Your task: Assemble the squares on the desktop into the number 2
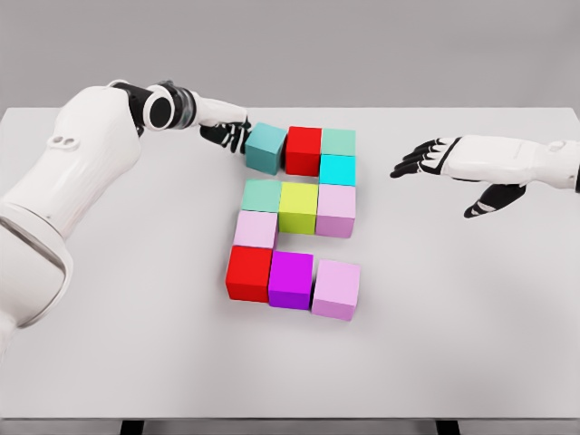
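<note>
Coloured cubes stand together mid-table in the shape of a 2. Top row: teal cube (266, 148), red cube (304, 149), pale green cube (338, 141). A cyan cube (337, 169) sits under the green one. Middle row: a green cube (261, 195), a yellow-green cube (298, 207), a pink cube (336, 209). Below, a pink cube (256, 229), then a red cube (248, 273), a magenta cube (291, 279) and a pink cube (336, 289). My left hand (227, 131) touches the teal cube's left side, fingers loosely bent, holding nothing. My right hand (430, 159) hovers open to the right of the cubes.
The white table (136, 353) spans the view, its front edge near the bottom. My left arm (82, 163) crosses the table's left side.
</note>
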Controlling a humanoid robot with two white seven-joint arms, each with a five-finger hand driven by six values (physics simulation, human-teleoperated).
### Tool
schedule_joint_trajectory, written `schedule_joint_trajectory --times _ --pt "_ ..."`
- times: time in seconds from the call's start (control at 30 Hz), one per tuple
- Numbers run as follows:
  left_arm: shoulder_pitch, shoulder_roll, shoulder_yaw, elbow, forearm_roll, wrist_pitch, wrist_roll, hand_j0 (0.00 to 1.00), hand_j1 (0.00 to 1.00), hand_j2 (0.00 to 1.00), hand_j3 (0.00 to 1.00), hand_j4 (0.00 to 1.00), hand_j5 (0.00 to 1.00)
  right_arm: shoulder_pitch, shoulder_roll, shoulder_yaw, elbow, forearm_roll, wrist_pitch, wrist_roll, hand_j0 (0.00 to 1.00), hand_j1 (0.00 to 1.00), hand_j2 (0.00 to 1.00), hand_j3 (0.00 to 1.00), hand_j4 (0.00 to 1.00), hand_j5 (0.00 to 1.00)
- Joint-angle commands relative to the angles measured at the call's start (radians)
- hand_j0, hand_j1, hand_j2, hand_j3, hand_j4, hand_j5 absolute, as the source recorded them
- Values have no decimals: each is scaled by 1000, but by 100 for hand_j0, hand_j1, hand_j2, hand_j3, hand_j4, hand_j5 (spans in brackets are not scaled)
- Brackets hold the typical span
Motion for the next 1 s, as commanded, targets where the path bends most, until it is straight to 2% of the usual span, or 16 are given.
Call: schedule_joint_trajectory --times 0.0,0.67,0.97 --pt "2 1 3 -5 4 1 0 37 37 37 37 37 37 0 -2 -1 0 -6 3 0 100 100 100 100 100 100" --pt "3 10 -2 -5 25 35 0 38 38 38 38 38 38 0 -5 -2 -8 -6 3 0 100 100 100 100 100 100" --pt "28 62 -3 -89 65 36 0 38 38 38 38 38 38 2 -5 -2 -17 -5 3 0 100 100 100 100 100 100"
